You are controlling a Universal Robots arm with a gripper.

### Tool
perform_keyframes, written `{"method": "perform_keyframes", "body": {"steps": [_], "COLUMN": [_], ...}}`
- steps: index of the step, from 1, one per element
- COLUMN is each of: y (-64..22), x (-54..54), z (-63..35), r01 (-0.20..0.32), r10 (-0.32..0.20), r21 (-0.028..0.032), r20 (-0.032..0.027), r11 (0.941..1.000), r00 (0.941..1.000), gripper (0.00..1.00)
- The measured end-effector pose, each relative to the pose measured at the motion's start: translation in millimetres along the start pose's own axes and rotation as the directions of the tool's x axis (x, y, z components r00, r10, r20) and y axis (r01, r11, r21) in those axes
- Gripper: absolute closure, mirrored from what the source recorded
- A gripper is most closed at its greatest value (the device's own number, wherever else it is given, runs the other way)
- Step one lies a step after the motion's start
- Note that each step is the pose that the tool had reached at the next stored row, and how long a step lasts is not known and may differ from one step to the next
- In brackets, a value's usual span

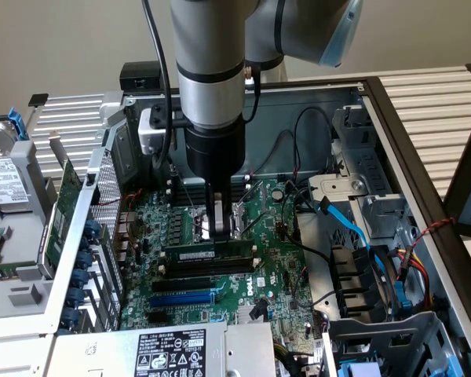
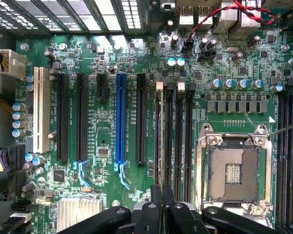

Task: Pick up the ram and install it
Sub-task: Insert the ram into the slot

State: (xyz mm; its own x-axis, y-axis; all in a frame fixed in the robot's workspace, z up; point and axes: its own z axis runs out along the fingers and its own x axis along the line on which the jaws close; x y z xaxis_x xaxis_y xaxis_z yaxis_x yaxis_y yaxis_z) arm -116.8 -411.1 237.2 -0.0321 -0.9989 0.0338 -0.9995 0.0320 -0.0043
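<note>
The ram (image 1: 195,256), a long thin green stick with a white label strip, stands upright on edge along a black memory slot (image 1: 200,269) in the middle of the motherboard. My gripper (image 1: 218,236) comes straight down onto its top edge, fingers shut on it. From the wrist I see the ram (image 2: 160,141) edge-on as a thin line in the outermost of several parallel memory slots (image 2: 178,136), running away from my gripper (image 2: 162,196). I cannot tell whether it is pressed fully home.
The open CPU socket (image 2: 233,173) lies right beside the memory slots. A blue expansion slot (image 2: 120,122) and black ones lie on the other side. A green expansion card (image 1: 63,212) stands outside the case at the exterior view's left. Blue cables (image 1: 353,228) and drive bays crowd the right.
</note>
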Motion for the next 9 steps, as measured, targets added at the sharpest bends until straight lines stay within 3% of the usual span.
{"method": "perform_keyframes", "body": {"steps": [9], "y": [0.8], "x": [0.4], "z": [1.2], "r01": [0.0], "r10": [0.0], "r21": [0.0001], "r20": [0.0001], "r11": [1.0], "r00": [1.0], "gripper": [0.87]}}
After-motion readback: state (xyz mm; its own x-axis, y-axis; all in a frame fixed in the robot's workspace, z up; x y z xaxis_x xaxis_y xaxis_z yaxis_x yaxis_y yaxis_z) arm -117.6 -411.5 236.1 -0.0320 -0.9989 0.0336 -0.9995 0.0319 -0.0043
